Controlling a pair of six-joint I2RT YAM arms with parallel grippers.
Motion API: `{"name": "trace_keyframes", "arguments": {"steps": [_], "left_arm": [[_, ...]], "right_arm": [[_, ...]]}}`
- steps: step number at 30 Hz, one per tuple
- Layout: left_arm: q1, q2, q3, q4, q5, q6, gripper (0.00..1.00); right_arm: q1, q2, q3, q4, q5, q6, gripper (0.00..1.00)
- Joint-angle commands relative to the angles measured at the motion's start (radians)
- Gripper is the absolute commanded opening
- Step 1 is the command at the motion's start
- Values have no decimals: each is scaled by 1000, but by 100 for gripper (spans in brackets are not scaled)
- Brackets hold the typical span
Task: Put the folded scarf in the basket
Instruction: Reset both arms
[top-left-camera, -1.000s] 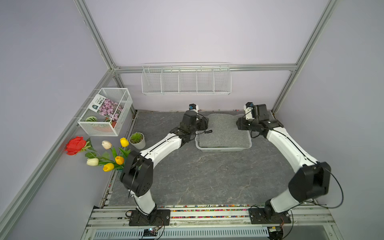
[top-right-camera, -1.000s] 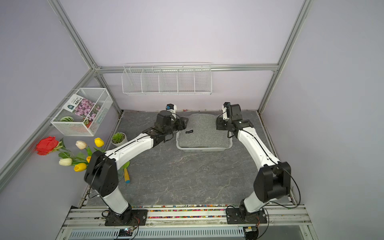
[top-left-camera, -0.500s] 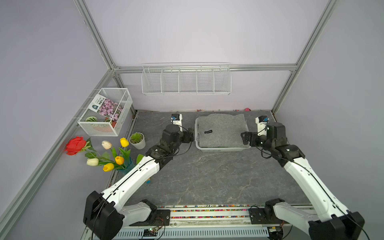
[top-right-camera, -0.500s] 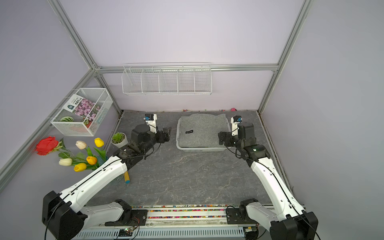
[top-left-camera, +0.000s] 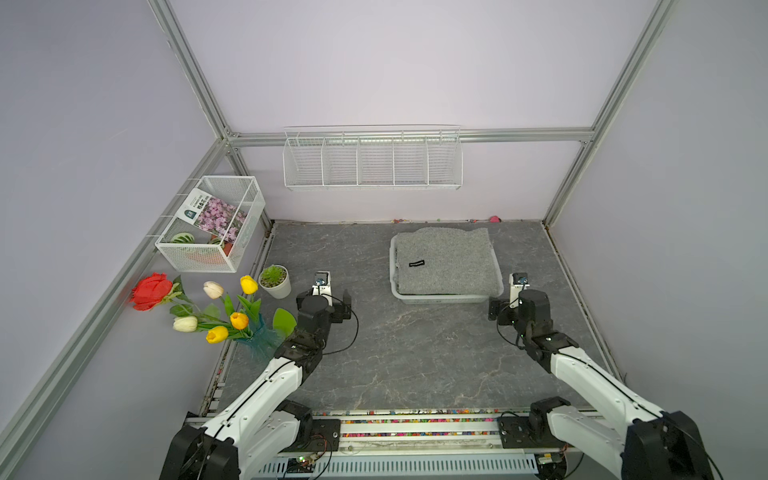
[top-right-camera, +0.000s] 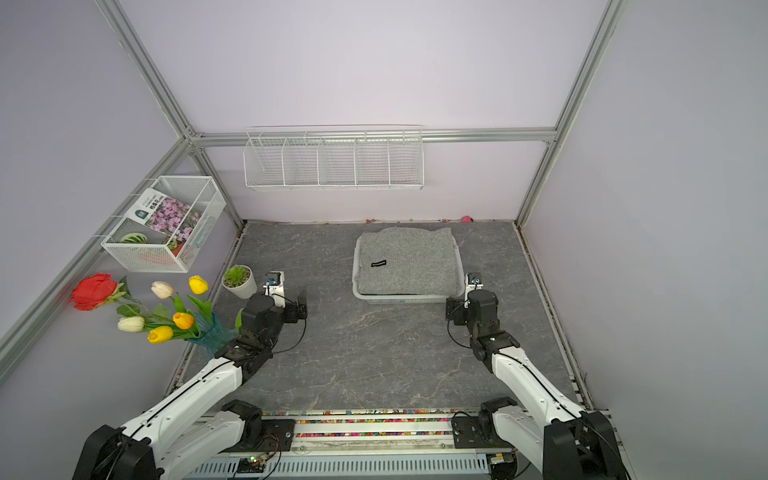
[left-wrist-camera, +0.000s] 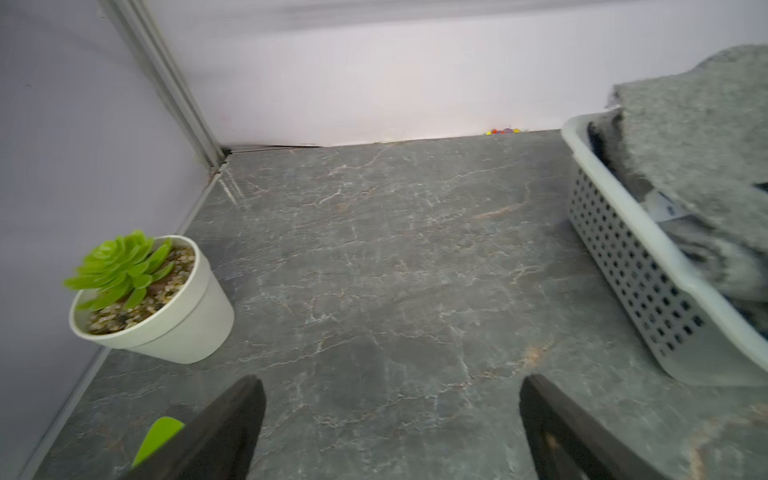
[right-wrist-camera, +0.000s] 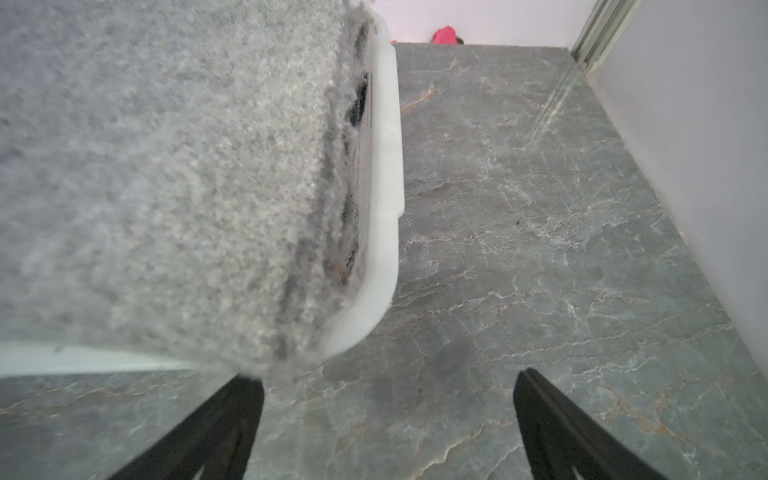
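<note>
Left wrist view: left gripper (left-wrist-camera: 388, 386), jaws spread wide, nothing between them, poised over bare grey marbled table (left-wrist-camera: 374, 249). Ahead and to its outer side, small white pot (left-wrist-camera: 158, 299) with green succulent, near the side wall. Ahead toward the other arm, white perforated basket (left-wrist-camera: 631, 266), clear of the fingers. Folded grey scarf (left-wrist-camera: 706, 145) lying inside, piled higher than the rim.

Right wrist view: right gripper (right-wrist-camera: 386, 378), jaws likewise wide and empty, just off the basket's near corner. Scarf edge spilling over the rim close ahead of one finger (right-wrist-camera: 232, 415); contact not discernible.

Both top views: basket beyond the two grippers, nearer the right one. Black label (top-left-camera: 416, 263) on the scarf's top face, toward the left gripper's side. Behind and outward of the left gripper, vase (top-left-camera: 257, 338) of artificial flowers. Well beyond both grippers, wire rack (top-left-camera: 372, 160) on the back wall; mesh box (top-left-camera: 212, 224) on the side wall.
</note>
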Motion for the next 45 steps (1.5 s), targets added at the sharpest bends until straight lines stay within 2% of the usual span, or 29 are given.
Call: {"name": "trace_keyframes", "arguments": {"steps": [1, 5, 10, 13, 15, 20, 23, 24, 26, 30, 32, 36, 45], "left_arm": [[41, 20, -28, 140, 25, 32, 100], [102, 47, -90, 244, 28, 24, 100], [186, 102, -152, 388, 40, -15, 100], [226, 174, -121, 396, 40, -23, 100], [258, 224, -87, 393, 84, -24, 100], [323, 326, -34, 451, 126, -43, 100], [353, 356, -45, 535, 174, -48, 100], [360, 371, -53, 574, 198, -46, 100], [383, 447, -71, 677, 253, -46, 100], [409, 533, -35, 683, 307, -48, 100], [409, 528, -30, 669, 309, -49, 100], [409, 528, -21, 651, 319, -39, 100], [409, 530, -22, 655, 333, -30, 100]], "right_arm": [[0, 13, -84, 292, 25, -102, 98], [0, 51, -125, 412, -8, -130, 98], [-7, 197, -110, 542, 1, -161, 98], [-22, 234, -77, 527, 9, -158, 98], [-38, 260, -81, 584, -15, -168, 98], [-53, 320, -28, 554, -24, -187, 98], [-74, 422, -78, 763, 21, -169, 98], [-86, 440, -74, 772, 14, -158, 98], [-94, 446, -65, 755, -11, -157, 98], [-118, 466, -53, 741, 7, -117, 98], [-131, 513, -47, 795, -2, -113, 98], [-135, 489, 2, 660, -4, -100, 99], [-140, 491, 2, 661, -9, -98, 99]]}}
